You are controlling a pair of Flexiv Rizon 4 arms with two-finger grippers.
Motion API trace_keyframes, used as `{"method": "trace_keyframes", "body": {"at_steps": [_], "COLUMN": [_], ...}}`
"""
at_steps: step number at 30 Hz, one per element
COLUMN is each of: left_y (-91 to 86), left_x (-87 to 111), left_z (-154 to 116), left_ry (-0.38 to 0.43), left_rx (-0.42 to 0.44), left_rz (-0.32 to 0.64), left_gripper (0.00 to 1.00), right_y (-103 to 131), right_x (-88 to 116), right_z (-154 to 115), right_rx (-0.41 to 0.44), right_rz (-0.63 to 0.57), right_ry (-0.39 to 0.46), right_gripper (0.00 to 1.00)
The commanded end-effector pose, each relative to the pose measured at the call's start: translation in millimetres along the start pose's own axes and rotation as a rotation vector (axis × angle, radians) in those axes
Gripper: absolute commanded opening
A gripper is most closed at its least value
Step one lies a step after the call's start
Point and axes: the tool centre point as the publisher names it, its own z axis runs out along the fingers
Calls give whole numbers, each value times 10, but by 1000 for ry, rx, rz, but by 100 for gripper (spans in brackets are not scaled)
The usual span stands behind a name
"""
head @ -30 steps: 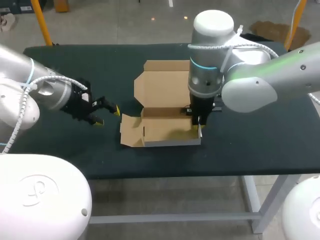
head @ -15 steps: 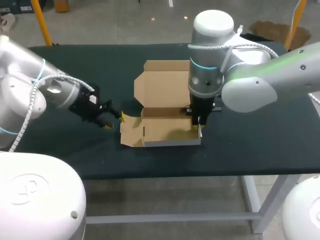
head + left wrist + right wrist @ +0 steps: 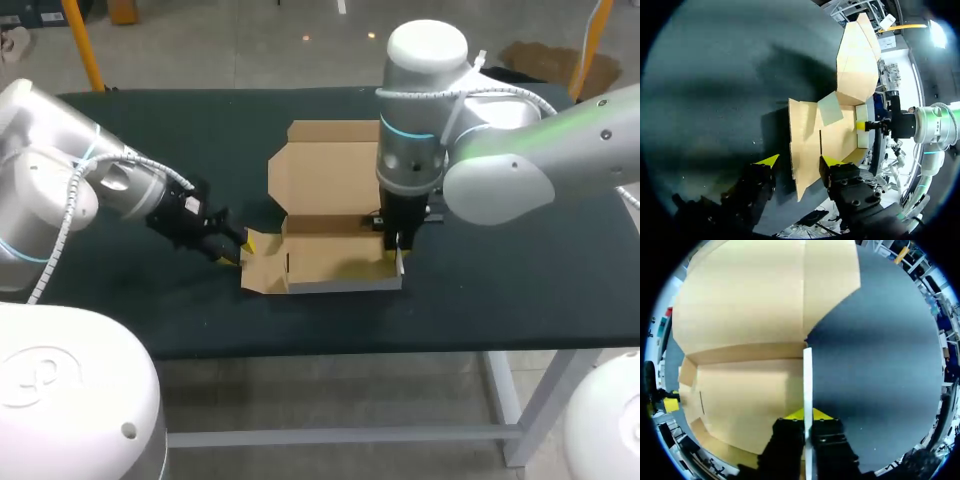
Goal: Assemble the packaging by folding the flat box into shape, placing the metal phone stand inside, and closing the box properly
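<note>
The cardboard box (image 3: pixel 330 245) sat near the middle of the dark tabletop (image 3: pixel 520 260), open and only half formed. Its lid panel (image 3: pixel 325 170) stood up on the far side and the shallow tray faced up. Over on the right, the arm came straight down onto the tray's right end, and the right end effector (image 3: pixel 398 252) was clamped there. The wrist camera showed its two yellow tips pressed against either face of the upright side wall (image 3: pixel 807 380), with the wall's pale edge running out between them. On the other side, the left arm was in low from the left. The left end effector (image 3: pixel 799 165) was level with the tabletop at the box's left end, its fingers well apart. The side flap (image 3: pixel 262 262) splayed outward from the tray, and its outer edge reached in between those spread fingers. One yellow tip sat over the cardboard and the other over bare tabletop. Whether either tip actually touched the flap could not be told. From the left wrist camera, the right arm's yellow tip showed across the tray at the far wall.
</note>
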Motion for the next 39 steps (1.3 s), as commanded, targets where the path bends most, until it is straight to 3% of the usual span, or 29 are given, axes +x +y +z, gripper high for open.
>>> {"method": "trace_keyframes", "body": {"at_steps": [1, 5, 7, 9, 10, 16, 25, 34, 39], "left_y": [-66, -52, -51, -52, -56, -76, -151, -173, -168], "left_x": [-34, -11, 9, 29, 41, 152, 327, 473, 542], "left_z": [103, 170, 195, 197, 193, 169, 169, 208, 212], "left_ry": [15, -12, -32, -44, -59, -138, -344, -450, -466], "left_rx": [-35, -37, -34, -26, -19, 8, 92, 126, 127], "left_rz": [-6, -25, -39, -44, -52, -80, -133, -142, -129], "left_gripper": [43, 40, 29, 6, 0, 0, 0, 0, 0], "right_y": [8, 8, 8, 8, 8, 8, 8, 8, 8], "right_x": [6, 6, 6, 6, 6, 6, 6, 6, 6], "right_z": [-6, -6, -6, -6, -6, -6, -6, -6, -6], "right_rx": [4, 4, 4, 4, 4, 4, 4, 4, 4], "right_rz": [0, 0, 0, 0, 0, 0, 0, 0, 0], "right_ry": [-2, -2, -2, -2, -2, -2, -2, -2, -2], "right_gripper": [0, 0, 0, 0, 0, 0, 0, 0, 0]}}
